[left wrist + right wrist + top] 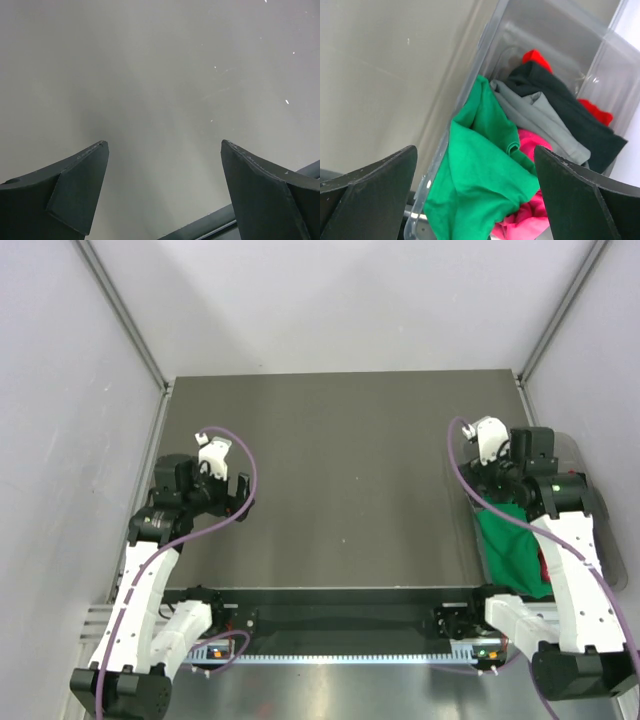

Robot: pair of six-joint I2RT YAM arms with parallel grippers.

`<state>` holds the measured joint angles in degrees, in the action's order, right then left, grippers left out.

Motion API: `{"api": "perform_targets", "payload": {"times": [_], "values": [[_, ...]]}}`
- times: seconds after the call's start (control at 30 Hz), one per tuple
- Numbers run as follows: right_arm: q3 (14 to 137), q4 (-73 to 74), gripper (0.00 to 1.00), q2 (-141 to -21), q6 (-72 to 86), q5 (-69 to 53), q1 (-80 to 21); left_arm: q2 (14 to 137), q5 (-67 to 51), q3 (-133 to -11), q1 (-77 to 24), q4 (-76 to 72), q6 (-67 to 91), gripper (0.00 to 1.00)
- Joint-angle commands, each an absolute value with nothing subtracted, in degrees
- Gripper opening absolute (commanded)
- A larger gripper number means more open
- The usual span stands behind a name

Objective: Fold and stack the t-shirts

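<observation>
A clear plastic bin (pixel 475 65) at the table's right edge holds crumpled t-shirts. A bright green one (pixel 480 175) lies on top and drapes over the bin's rim; it also shows in the top view (pixel 512 545). Beside it lie a magenta-pink one (pixel 532 145), a grey one (pixel 540 117), a black one (pixel 570 112) and bits of red cloth (pixel 536 55). My right gripper (pixel 475 150) hangs open above the green shirt and holds nothing. My left gripper (pixel 165 145) is open over bare table at the left side (pixel 238 495).
The dark grey table (pixel 340 470) is walled by pale panels at the left, right and back. A black rail (pixel 225 222) runs along the near table edge by the arm bases. Purple cables loop off both wrists.
</observation>
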<state>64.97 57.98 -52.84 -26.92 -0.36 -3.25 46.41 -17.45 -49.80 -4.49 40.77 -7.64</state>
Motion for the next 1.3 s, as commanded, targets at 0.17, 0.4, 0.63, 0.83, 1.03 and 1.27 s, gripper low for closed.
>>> {"api": "perform_targets", "payload": {"times": [0.17, 0.4, 0.63, 0.83, 1.03, 1.27], "values": [[61.97, 53.89, 0.9, -57.21, -27.68, 11.13, -2.72, 46.76, -20.04, -50.8, -4.13, 39.81, -8.17, 0.98], [62.31, 55.28, 0.65, -61.78, -30.06, 12.74, -2.55, 45.27, -19.95, -49.57, -4.04, 39.82, -8.53, 0.98], [61.61, 58.27, 0.6, -65.12, -29.97, 13.54, -1.58, 44.65, -20.65, -49.57, -3.78, 40.08, -8.52, 0.98], [61.26, 60.64, 0.61, -67.67, -29.97, 12.57, -0.44, 44.82, -20.66, -49.66, -3.6, 40.08, -8.35, 0.98], [60.82, 62.31, 0.57, -69.87, -30.67, 11.43, 3.34, 44.65, -20.74, -49.57, -3.52, 40.08, -8.35, 0.98], [61.34, 62.58, 0.18, -71.81, -31.55, 9.06, 6.94, 44.47, -20.92, -49.48, -3.25, 40.17, -8.44, 0.98]]}}
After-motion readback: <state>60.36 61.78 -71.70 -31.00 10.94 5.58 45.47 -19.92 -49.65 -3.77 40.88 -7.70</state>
